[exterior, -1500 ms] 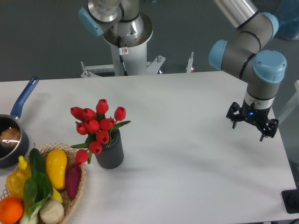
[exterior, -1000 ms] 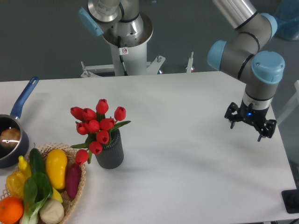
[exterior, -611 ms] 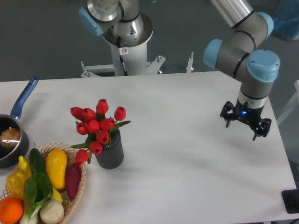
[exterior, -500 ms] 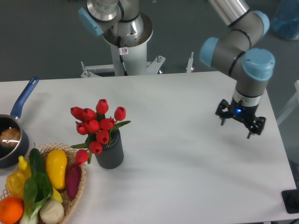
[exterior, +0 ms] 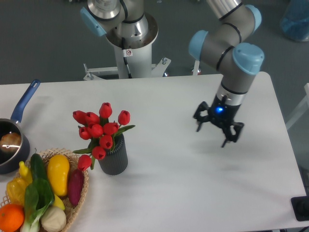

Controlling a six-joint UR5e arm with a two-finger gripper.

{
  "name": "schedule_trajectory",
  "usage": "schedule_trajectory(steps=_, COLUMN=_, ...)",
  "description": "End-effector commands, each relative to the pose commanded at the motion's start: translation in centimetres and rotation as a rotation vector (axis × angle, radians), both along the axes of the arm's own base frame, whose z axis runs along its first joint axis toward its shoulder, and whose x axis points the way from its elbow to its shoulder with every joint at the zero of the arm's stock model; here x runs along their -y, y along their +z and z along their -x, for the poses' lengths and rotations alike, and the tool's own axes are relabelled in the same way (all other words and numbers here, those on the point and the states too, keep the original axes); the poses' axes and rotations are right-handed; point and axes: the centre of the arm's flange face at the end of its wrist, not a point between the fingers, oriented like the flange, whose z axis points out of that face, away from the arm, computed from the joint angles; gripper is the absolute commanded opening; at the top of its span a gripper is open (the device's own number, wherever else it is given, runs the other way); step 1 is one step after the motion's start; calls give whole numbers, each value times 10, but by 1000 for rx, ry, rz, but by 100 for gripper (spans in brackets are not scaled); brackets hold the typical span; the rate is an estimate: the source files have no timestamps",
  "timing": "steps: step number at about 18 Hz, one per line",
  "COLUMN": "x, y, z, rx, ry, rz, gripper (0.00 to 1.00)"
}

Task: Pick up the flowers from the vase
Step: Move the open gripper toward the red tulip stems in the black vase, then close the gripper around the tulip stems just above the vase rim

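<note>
while upright, the flowers (exterior: 101, 128) show red buds.

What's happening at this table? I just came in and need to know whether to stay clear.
A single robot arm is at work, its pincer open, holding nothing, and hanging over bare table to the right of the flowers. The red tulips are untouched and upright in the vase, well apart from the pincer. A basket of vegetables and a saucepan sit at the left. Judging by the task, the pickup has not yet begun.
</note>
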Motion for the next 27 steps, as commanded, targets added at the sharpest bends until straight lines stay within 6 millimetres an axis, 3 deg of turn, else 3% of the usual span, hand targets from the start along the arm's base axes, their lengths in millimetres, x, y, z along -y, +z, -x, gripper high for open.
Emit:
schedule_trajectory(steps=3, x=-22, y=7, z=-24, rx=70, ry=-45, rz=-130, gripper=100)
schedule_trajectory(steps=8, x=-43, y=5, z=-64, rx=181, ry=-97, rz=-272, gripper=100)
schedule_trajectory(steps=11, x=-55, y=6, z=-87, rx=199, ry=-135, rz=-282, gripper=100)
schedule_trajectory(steps=14, x=-59, y=10, z=-97, rx=234, ry=-144, rz=-334, gripper=100)
schedule_trajectory(steps=16, x=-73, y=10, z=-112, rx=263, ry=-175, rz=-357, gripper=100)
schedule_trajectory(steps=21, x=-85, y=11, z=-125, rx=324, ry=-199, rz=-432, gripper=100)
schedule_trajectory(steps=27, x=-96, y=-2, z=-143, rx=368, ry=-232, rz=-448, gripper=100)
